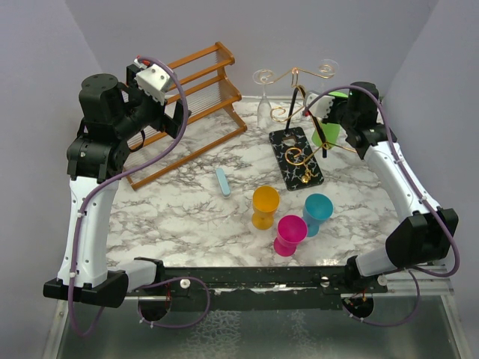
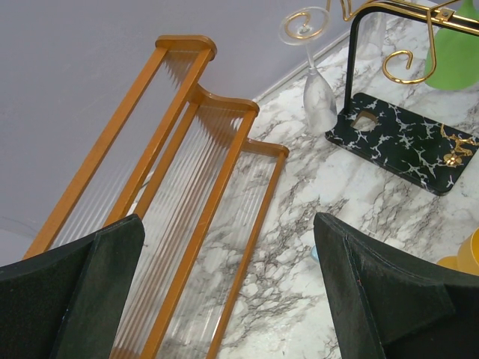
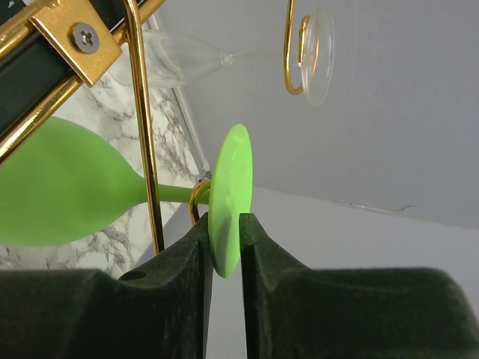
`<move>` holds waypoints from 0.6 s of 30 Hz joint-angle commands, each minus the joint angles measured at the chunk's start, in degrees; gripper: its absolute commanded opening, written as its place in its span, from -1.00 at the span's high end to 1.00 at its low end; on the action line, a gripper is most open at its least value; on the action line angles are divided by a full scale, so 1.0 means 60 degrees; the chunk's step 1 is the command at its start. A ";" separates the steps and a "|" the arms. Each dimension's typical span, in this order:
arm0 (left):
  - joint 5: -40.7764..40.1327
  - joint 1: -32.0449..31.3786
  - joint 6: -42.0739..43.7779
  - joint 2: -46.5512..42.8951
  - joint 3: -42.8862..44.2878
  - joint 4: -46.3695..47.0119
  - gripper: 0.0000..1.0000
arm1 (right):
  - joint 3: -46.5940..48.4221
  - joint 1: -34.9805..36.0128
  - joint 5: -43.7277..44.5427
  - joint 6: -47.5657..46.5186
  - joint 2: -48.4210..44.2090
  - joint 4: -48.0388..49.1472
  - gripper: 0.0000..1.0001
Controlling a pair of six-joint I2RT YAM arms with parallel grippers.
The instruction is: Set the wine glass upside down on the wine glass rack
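The wine glass rack has gold wire arms (image 1: 299, 72) on a black post and a black white-veined base (image 1: 296, 153); it also shows in the left wrist view (image 2: 404, 138). A green wine glass (image 3: 60, 187) hangs upside down with its stem in a gold hook (image 3: 196, 196); its bowl shows in the top view (image 1: 327, 134). My right gripper (image 3: 224, 221) is opening at the glass's round foot (image 3: 228, 187), at the rack's right side (image 1: 335, 106). A clear wine glass (image 1: 263, 105) hangs upside down on the left arm. My left gripper (image 2: 228, 299) is open and empty, raised over the wooden rack.
A brown wooden slatted rack (image 1: 187, 105) stands at the back left. Yellow (image 1: 265, 206), pink (image 1: 290, 233) and teal (image 1: 317, 212) goblets stand in front of the rack base. A small light-blue item (image 1: 223, 182) lies mid-table. Walls close in behind and at both sides.
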 commanded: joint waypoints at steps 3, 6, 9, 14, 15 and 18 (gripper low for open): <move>0.0182 0.0082 0.0066 -0.0221 -0.0068 0.0179 -0.98 | 0.0020 0.0055 -0.0481 0.0318 -0.0275 -0.0429 0.57; 0.0189 0.0075 0.0058 -0.0248 -0.0083 0.0180 -0.98 | 0.0050 0.0055 -0.0560 0.0362 -0.0319 -0.0526 0.53; 0.0189 0.0076 0.0073 -0.0266 -0.0109 0.0187 -0.98 | 0.0074 0.0055 -0.0669 0.0417 -0.0369 -0.0673 0.49; 0.0203 0.0075 0.0099 -0.0294 -0.0175 0.0208 -0.98 | 0.0095 0.0055 -0.0718 0.0456 -0.0453 -0.0776 0.38; 0.0198 0.0079 0.0085 -0.0296 -0.0188 0.0224 -0.98 | 0.0107 0.0055 -0.0728 0.0468 -0.0473 -0.0802 0.37; 0.0195 0.0068 0.0138 -0.0311 -0.0259 0.0248 -0.98 | 0.0151 0.0055 -0.0785 0.0501 -0.0499 -0.0886 0.35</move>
